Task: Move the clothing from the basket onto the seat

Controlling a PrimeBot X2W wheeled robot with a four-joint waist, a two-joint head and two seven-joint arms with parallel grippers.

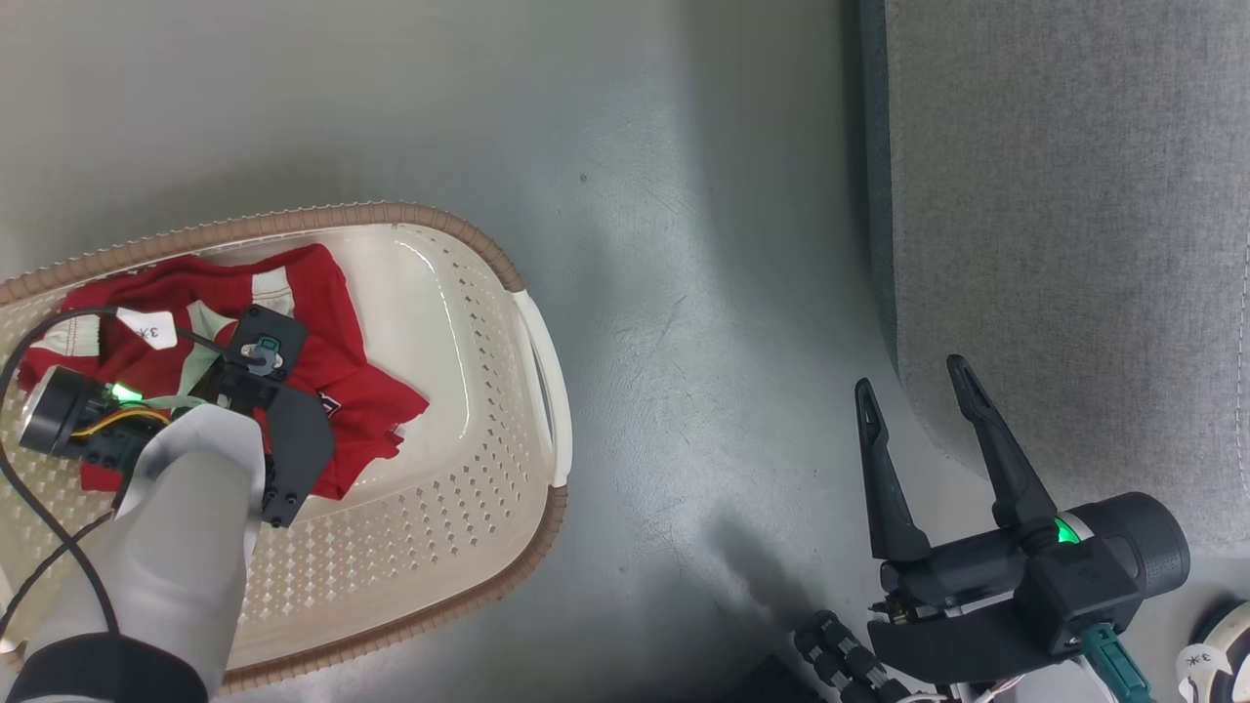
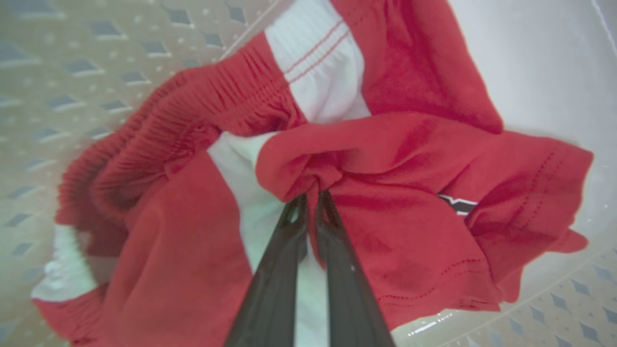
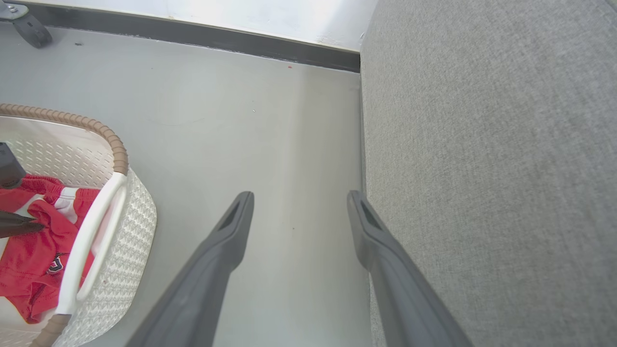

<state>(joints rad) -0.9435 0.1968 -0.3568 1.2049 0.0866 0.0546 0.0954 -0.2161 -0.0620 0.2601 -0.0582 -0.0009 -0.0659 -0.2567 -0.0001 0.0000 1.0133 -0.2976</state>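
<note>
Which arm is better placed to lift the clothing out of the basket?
Left. The left gripper is inside the basket, pinched shut on a fold of the clothing. The right gripper hangs open over the floor beside the seat.

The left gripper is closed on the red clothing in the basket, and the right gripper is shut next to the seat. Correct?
Not quite. The right gripper is open, fingers spread wide beside the seat, as the right wrist view shows. The left gripper does pinch the red clothing in the basket.

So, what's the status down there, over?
Left pincer shut on the clothing, inside the basket. Right pincer open, empty, beside the seat. Floor lies between basket and seat.
</note>
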